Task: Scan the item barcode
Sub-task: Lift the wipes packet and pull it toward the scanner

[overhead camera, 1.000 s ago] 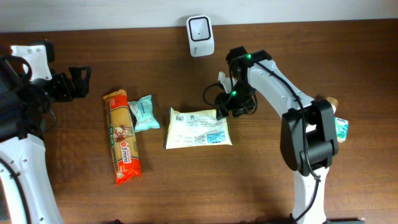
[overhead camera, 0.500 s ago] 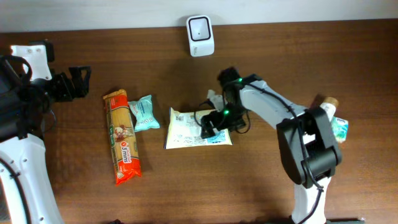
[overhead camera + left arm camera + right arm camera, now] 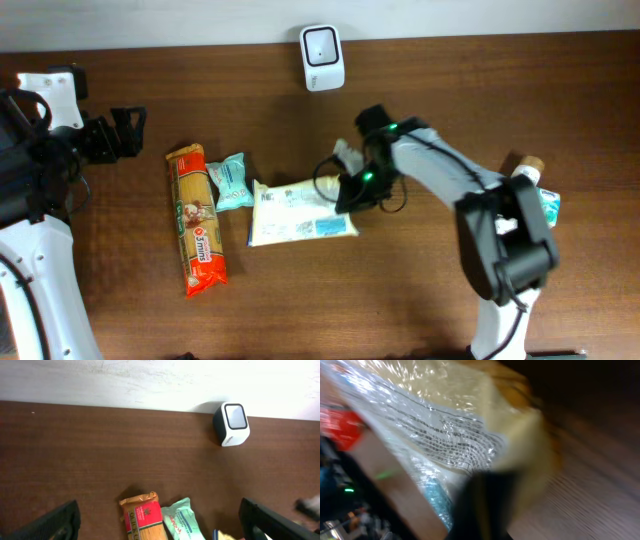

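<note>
The right end effector [image 3: 348, 192] has come down from beside the white packet [image 3: 300, 212] to its right edge, jaws now together on that edge where a second ago they stood apart in the air above the tabletop [image 3: 420, 290]; the packet, the item to be scanned, has slid left from its earlier spot and now lies slightly askew at mid-table, its left end close to the small teal packet [image 3: 232, 180]; the scanner [image 3: 322, 57] sits where it was at the back edge by the wall, well apart from the packet; the long red-and-yellow pasta pack [image 3: 197, 225] has not moved; the left end effector [image 3: 128, 132] holds its earlier place at the far left, its fingers [image 3: 62, 520] spread wide and empty.

The right wrist view is badly blurred: shiny white film with fine black print fills it, and a dark shape at the bottom centre is probably a finger, though the contact itself cannot be made out; no barcode can be picked out on the packet in any view; a teal-and-tan item [image 3: 547, 205] at the right is mostly hidden behind the right arm; the left wrist view cuts off the pasta pack and teal packet at its lower edge.
</note>
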`<state>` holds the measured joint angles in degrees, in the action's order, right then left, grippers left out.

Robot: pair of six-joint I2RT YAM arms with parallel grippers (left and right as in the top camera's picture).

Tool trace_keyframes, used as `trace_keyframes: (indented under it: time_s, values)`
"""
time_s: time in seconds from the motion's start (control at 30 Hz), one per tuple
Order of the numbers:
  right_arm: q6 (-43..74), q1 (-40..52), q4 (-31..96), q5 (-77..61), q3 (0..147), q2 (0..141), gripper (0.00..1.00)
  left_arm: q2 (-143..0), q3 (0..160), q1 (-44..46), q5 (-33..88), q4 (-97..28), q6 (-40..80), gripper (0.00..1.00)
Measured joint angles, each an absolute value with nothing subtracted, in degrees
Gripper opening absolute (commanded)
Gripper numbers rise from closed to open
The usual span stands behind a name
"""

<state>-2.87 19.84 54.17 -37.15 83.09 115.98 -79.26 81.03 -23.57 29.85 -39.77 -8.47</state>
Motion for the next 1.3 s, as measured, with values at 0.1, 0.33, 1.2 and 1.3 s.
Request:
trace_keyframes:
  time_s: [0.1,0.33,1.2,1.3]
  values:
    - [-5.37,11.90,57.41,-43.07,83.42,104.05,0.04,-79.26,81.03,-23.57,29.85,-39.79,-8.47,0.99]
    - [-9.21,9.89,64.51,-44.34,83.53,102.96,0.05,-79.26,81.03,-23.57,29.85,-39.77,-8.47,0.99]
    - [-19.68,19.88,56.80,-10.92,84.55,120.25,0.04,-79.26,81.01,-23.57,29.85,-39.77,-8.47,0.99]
    - [-17.72,19.77,56.75,-14.94,84.66,120.27,0.04,-79.26,81.03,-23.57,29.85,-39.79,-8.47,0.99]
